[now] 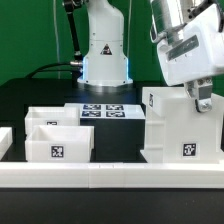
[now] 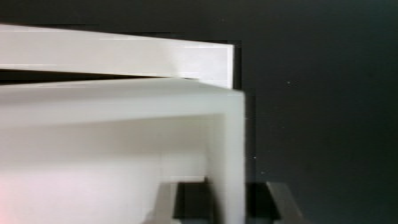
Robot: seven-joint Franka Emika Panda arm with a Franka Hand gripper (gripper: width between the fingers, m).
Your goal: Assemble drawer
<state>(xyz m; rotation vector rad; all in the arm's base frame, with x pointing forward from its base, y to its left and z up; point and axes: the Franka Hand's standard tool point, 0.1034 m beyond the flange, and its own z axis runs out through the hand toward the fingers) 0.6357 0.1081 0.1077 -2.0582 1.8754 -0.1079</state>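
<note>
The tall white drawer housing (image 1: 180,125) stands at the exterior view's right, close behind the low border rail, with a tag on its front. Two open-top white trays sit at the exterior view's left, one in front (image 1: 58,143) and one behind it (image 1: 48,116). My gripper (image 1: 201,99) comes down on the housing's top front edge. In the wrist view the gripper (image 2: 231,205) straddles the housing's thin front wall (image 2: 228,140), with one dark finger (image 2: 192,205) inside and the other outside, and both pads lie against the wall.
The marker board (image 1: 108,111) lies flat behind the trays and the housing. The low white border rail (image 1: 100,176) runs along the front of the black table. The arm's base (image 1: 104,50) stands at the back.
</note>
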